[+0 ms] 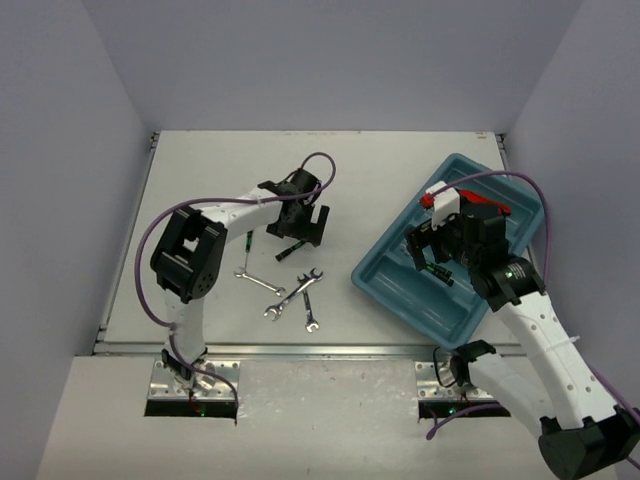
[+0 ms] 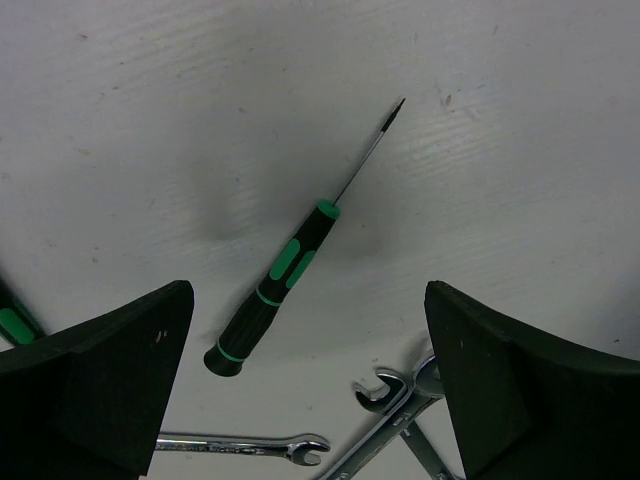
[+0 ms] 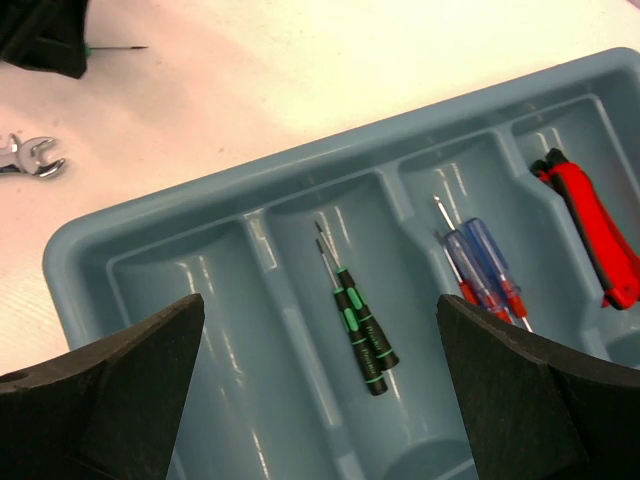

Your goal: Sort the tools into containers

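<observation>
My left gripper [image 1: 300, 228] hangs open over the table, nothing between its fingers [image 2: 120, 370]. A black-and-green screwdriver [image 2: 275, 295] lies on the table just under it, between the jaws' line and slightly ahead. Three silver wrenches [image 1: 292, 295] lie nearer the arm bases, two of them crossed [image 2: 400, 400]. My right gripper [image 1: 432, 250] is open above the teal tray [image 1: 372, 272]. In the tray, two black-and-green screwdrivers [image 3: 360, 325] lie side by side in one compartment, below the open jaws. Blue-handled screwdrivers [image 3: 480, 265] fill the neighbouring compartment, and a red-handled tool [image 3: 590, 215] the one beyond.
A second black-and-green screwdriver [image 1: 247, 244] lies left of the left gripper, its handle showing at the frame edge [image 2: 14, 322]. The tray sits angled at the table's right side. Grey walls close in the table at left, right and back.
</observation>
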Tool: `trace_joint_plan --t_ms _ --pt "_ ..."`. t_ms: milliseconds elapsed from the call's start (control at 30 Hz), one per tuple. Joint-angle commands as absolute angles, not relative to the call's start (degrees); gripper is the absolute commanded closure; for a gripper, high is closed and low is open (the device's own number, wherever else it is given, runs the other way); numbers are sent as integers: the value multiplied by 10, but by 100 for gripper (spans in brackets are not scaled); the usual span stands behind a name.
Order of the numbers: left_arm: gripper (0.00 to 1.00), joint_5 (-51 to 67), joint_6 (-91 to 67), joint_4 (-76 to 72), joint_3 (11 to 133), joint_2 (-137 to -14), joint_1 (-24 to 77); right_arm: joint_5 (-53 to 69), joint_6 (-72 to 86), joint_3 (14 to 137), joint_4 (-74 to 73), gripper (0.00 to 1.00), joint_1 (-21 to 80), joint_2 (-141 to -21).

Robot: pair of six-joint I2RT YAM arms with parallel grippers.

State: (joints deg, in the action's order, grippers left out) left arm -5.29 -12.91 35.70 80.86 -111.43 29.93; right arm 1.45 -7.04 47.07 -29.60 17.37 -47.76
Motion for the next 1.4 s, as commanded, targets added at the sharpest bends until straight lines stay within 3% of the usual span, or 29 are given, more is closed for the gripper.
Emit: trace_joint_plan --t_ms 0,67,167,267,400,467,533,600,700,767,900,1033,1200,1367 --pt "5 30 -74 369 820 -1153 279 59 -32 455 -251 1 172 -447" --pt "9 49 -76 382 829 -1174 278 61 -10 449 -246 1 172 -434" --pt "27 38 -89 381 818 -1201 278 47 24 451 -247 1 174 -424" --pt "49 9 -97 383 817 -1217 278 69 36 452 -248 1 174 -424" --pt "88 -34 -119 378 820 -1234 278 112 77 453 -234 1 174 -436" --pt "100 -46 -132 357 815 -1224 277 151 120 448 -221 1 174 -443" --pt "100 -56 -149 349 815 -1212 276 205 172 432 -192 1 174 -447" --pt "100 -85 -174 342 825 -1194 276 368 248 375 -99 1 174 -448" --pt "100 -80 -226 317 811 -1137 276 436 394 269 125 1 190 -455" --pt "100 -51 -281 258 767 -1052 278 421 418 242 223 1 212 -490" --pt "100 77 -360 72 626 -898 282 368 390 284 234 1 279 -578" --pt "100 126 -410 12 568 -829 299 343 424 327 297 4 305 -681" --pt "100 152 -438 -35 549 -800 328 282 406 392 264 18 318 -745" --pt "100 179 -457 -69 528 -780 337 242 384 436 222 41 328 -783"
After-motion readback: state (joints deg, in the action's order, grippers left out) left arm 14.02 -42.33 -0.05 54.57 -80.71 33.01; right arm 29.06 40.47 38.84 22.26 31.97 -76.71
